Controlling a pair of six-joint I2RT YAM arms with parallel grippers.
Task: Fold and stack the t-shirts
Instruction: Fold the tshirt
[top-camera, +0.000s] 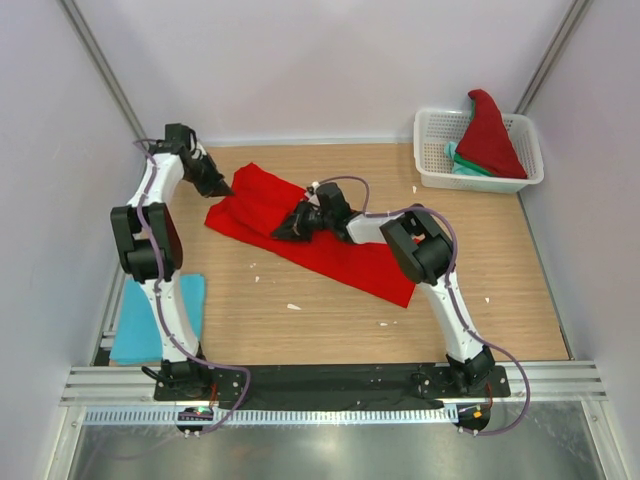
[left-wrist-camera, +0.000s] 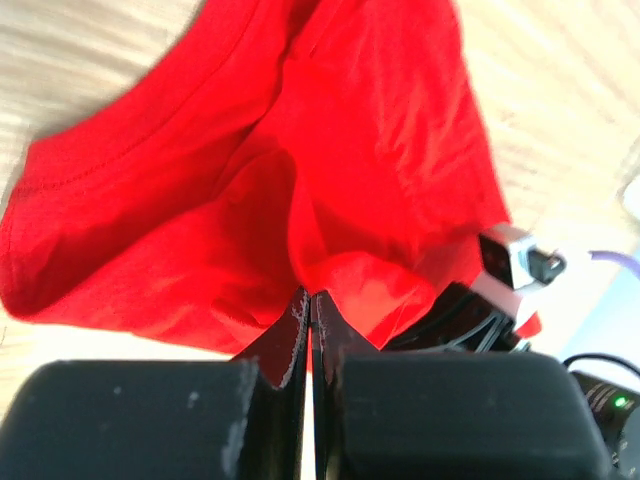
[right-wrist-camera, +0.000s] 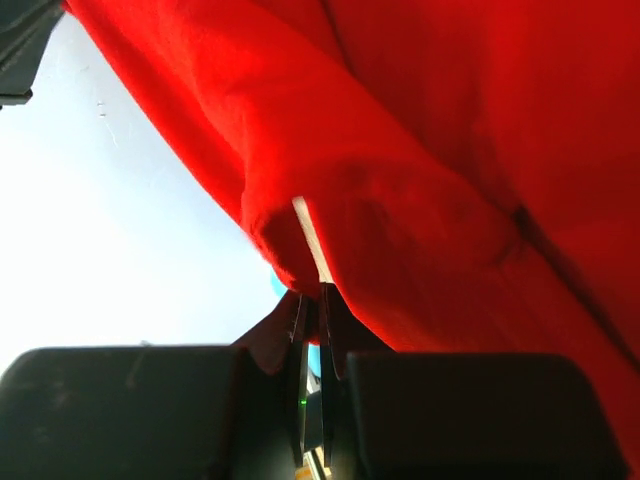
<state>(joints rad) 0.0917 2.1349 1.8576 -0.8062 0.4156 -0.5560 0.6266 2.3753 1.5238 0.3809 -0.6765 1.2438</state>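
A bright red t-shirt (top-camera: 345, 258) lies in a long diagonal band across the middle of the table, partly bunched. My left gripper (top-camera: 224, 188) is at its far-left edge and is shut on a fold of the red cloth (left-wrist-camera: 250, 150), with the fingertips (left-wrist-camera: 298, 305) pinched together. My right gripper (top-camera: 284, 233) is over the shirt's middle and is shut on a raised fold of the same shirt (right-wrist-camera: 450, 150). A light blue t-shirt (top-camera: 135, 325) lies flat at the near left, partly hidden by the left arm.
A white lattice basket (top-camera: 432, 180) stands at the far right corner, holding another red t-shirt (top-camera: 488, 135) and a teal-green one (top-camera: 462, 165). Walls close in the table on three sides. Small white specks lie on the wood near the shirt.
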